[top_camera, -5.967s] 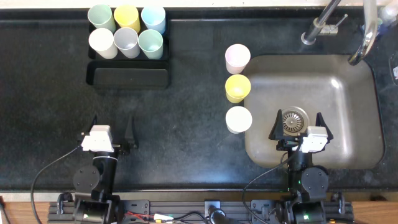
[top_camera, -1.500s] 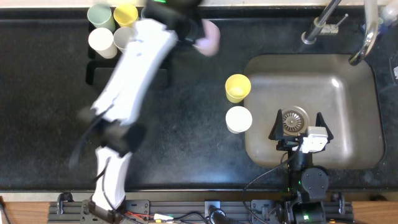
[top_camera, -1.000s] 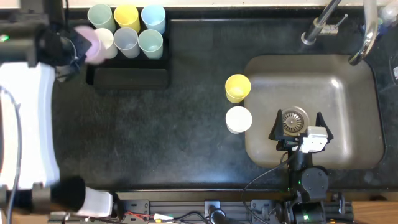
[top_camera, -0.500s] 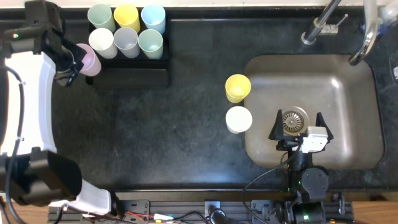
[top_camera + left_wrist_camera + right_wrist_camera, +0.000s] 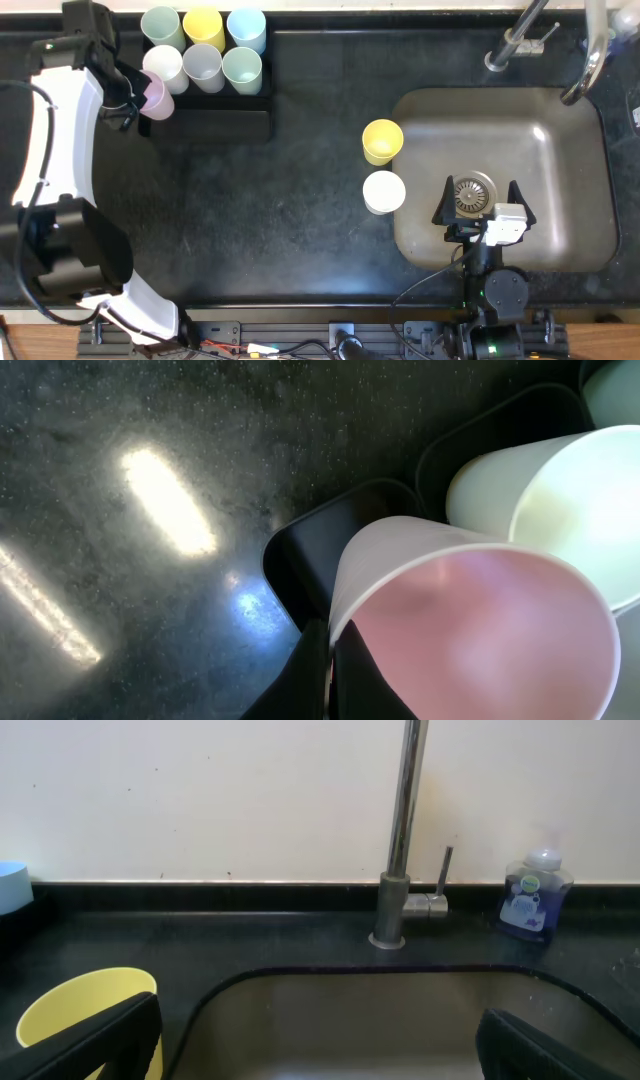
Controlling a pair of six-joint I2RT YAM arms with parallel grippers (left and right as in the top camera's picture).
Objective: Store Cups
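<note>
stainless sink (image 5: 560, 150) beneath the right gripper (image 5: 481, 204), its fingers spread apart, loose white cup (image 5: 384, 192) and yellow cup (image 5: 382, 141) stood on the dark counter (image 5: 300, 220) just beside the sink's left rim, farther off pink cup (image 5: 470, 620) clamped at its rim by the left gripper (image 5: 330, 660), held at the left end of the black cup rack (image 5: 205, 125), just beside a racked white cup (image 5: 560, 500)

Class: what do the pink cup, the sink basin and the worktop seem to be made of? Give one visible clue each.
Pink cup: probably thin plastic, matte; light glows through its smooth wall.
Sink basin: likely stainless steel, brushed; grey with a soft sheen.
Worktop: maybe polished stone or speckled laminate; dark, flecked, and it mirrors the lamps.
</note>
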